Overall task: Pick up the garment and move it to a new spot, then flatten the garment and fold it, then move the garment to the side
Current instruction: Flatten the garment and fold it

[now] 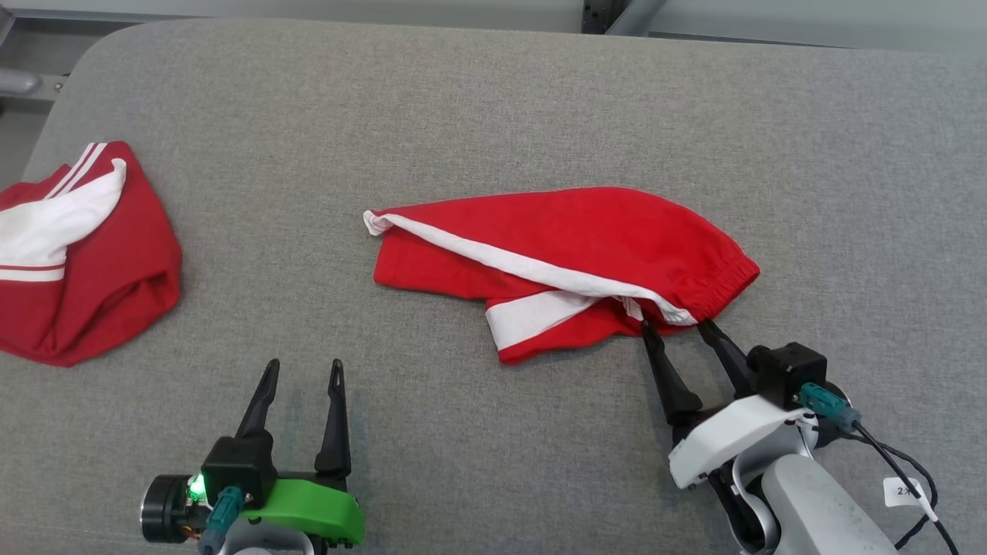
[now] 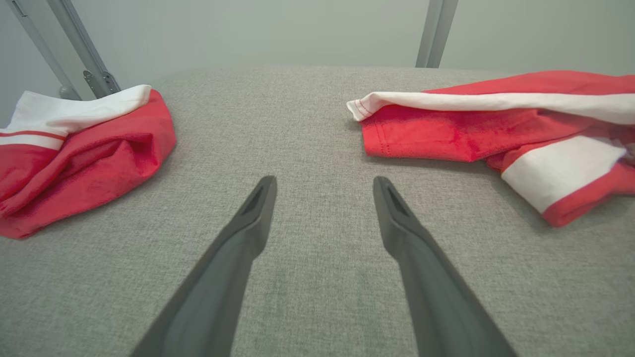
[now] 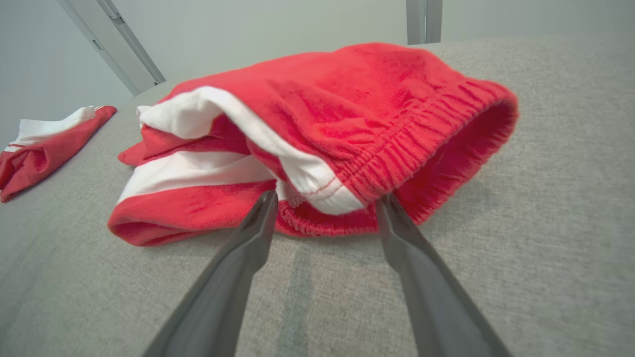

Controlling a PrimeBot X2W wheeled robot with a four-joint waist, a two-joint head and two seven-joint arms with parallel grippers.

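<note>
The garment (image 1: 570, 262) is a pair of red shorts with white side stripes, lying crumpled in the middle of the grey table (image 1: 478, 116). Its elastic waistband points to the right. My right gripper (image 1: 676, 327) stands open with its fingertips at the waistband's near edge, where red and white cloth (image 3: 327, 188) lies just beyond and between the tips. My left gripper (image 1: 303, 368) is open over bare table at the lower left, well short of the garment's hem (image 2: 446, 134).
A second red and white garment (image 1: 77, 254) lies bunched at the table's left edge, also seen as a heap (image 2: 74, 153) to the left of my left fingers. Grey frame posts (image 2: 436, 29) rise behind the table's far edge.
</note>
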